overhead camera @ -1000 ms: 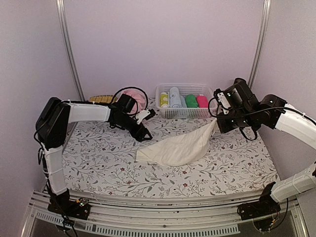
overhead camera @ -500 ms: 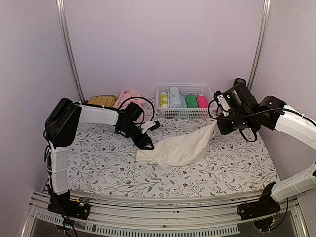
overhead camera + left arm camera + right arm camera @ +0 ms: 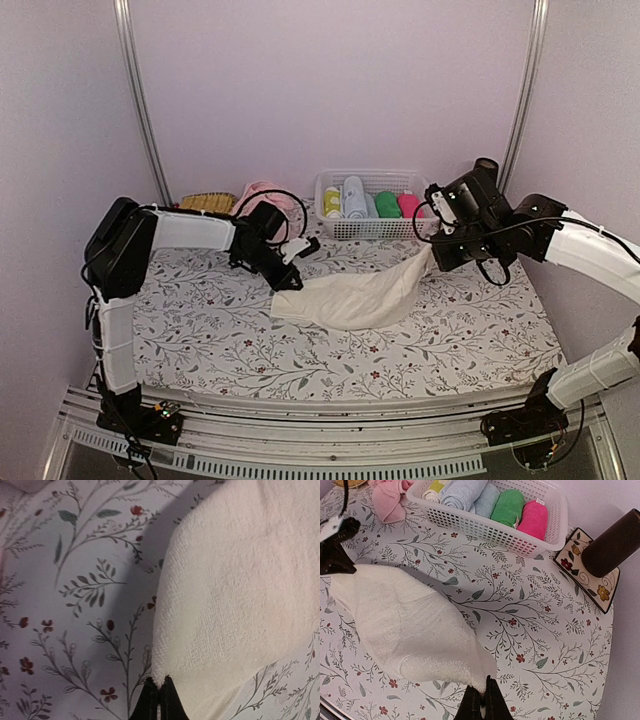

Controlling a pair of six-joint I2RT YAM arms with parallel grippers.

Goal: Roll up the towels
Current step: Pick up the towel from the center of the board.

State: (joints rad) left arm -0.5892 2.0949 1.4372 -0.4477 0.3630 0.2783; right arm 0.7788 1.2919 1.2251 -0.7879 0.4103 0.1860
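Floral tablecloth (image 3: 200, 330) bears the cream towel (image 3: 350, 298); basket (image 3: 380, 229) and pink towel (image 3: 265, 193) behind.

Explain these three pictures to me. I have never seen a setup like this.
Two robot arms are bolted at the near edge of a table covered in a floral cloth. One picture looks down from above and behind them; the other two come from cameras on each wrist. A cream terry-cloth towel lies on the table, stretched between the arms: the left hand pinches one corner, the right hand holds the other end up. At the back lie a crumpled pale pink cloth towel and a white plastic basket of rolled towels.
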